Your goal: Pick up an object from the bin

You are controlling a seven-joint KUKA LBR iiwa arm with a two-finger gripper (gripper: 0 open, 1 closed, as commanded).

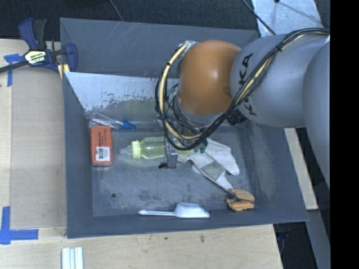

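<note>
My gripper (pixel 170 160) reaches down into the middle of the bin, its dark fingertip at the right end of a pale green clear bottle (pixel 147 149) that lies on its side. A crumpled white cloth or bag (pixel 220 160) lies just to the right of the gripper, partly under the arm. Whether anything sits between the fingers is hidden by the wrist.
An orange rectangular block (pixel 101 145) lies at the left. A clear wrapper with a blue piece (pixel 115 121) is behind the bottle. A white plastic scoop (pixel 180 210) rests near the front wall, a small tan object (pixel 240 199) at the front right.
</note>
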